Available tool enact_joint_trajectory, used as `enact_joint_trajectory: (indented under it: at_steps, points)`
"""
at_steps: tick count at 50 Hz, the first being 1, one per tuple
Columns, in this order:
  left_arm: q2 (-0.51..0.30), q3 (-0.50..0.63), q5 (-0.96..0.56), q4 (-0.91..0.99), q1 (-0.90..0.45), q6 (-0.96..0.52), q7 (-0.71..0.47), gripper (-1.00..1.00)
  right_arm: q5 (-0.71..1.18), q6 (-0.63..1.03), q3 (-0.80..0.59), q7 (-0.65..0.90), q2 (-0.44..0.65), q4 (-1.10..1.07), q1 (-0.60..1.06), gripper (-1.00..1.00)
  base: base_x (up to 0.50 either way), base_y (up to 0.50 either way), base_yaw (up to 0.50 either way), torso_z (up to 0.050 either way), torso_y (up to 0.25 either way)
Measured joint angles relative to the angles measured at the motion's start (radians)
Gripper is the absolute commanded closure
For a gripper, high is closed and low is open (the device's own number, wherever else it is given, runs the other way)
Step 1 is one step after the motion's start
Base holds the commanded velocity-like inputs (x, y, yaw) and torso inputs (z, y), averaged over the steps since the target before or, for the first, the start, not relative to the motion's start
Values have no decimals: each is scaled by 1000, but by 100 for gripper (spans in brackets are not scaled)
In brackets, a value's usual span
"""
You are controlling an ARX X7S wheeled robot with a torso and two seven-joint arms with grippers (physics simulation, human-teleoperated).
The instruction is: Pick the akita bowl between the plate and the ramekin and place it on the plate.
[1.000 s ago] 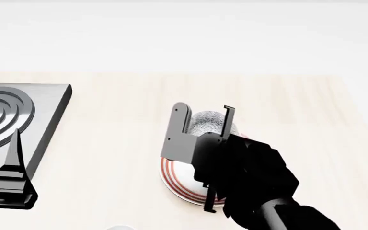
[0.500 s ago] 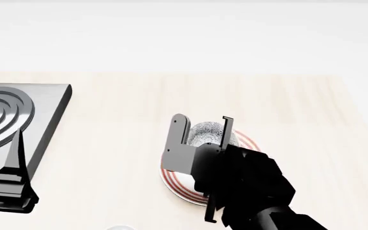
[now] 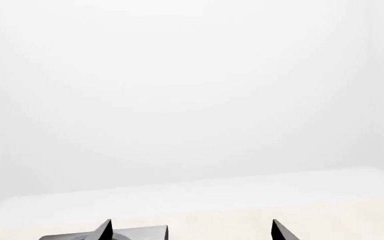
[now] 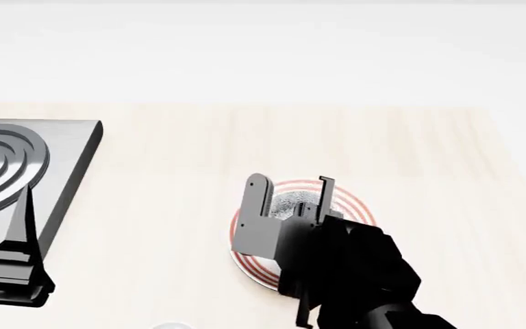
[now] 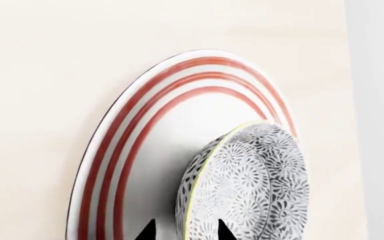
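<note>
Right tool (image 4: 290,194) pinching the grey-and-white speckled deep bowl (image 4: 290,203) over the flat white red-ringed plate (image 4: 350,202) near the pale wooden desk's (image 4: 153,205) middle — best lowered level, centred, released gently.

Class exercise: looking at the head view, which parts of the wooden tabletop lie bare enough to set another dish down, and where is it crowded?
Bare wood lies between the stove and the plate, along the table's far edge beyond the plate, and to the right of the right gripper. It is crowded at the plate, where that gripper holds the akita bowl.

Speckled akita bowl (image 5: 252,187) over red-ringed plate (image 5: 138,150), tilted.
</note>
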Motion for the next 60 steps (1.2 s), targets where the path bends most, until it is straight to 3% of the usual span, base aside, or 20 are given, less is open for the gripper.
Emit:
enact_joint_trajectory:
  at_steps: [18,37,50,60]
  points:
    - [-4,2,-4,2,-1,1,-4,-100,-16,13,2,-3,20,-32,15,-100,0,0,0,0,0]
    - [-8,3,-1,45,8,2,-26,-100,-66,400,11,42,419,-958,-12,-100,0,0,0,0,0]
    - [25,-44,80,59,45,133,-85,-100,-64,473,181,356,701,-1628,-199,-100,0,0,0,0,0]
    - [70,-90,103,81,40,217,-139,-100,122,294,458,721,867,-1917,-454,-100,0,0,0,0,0]
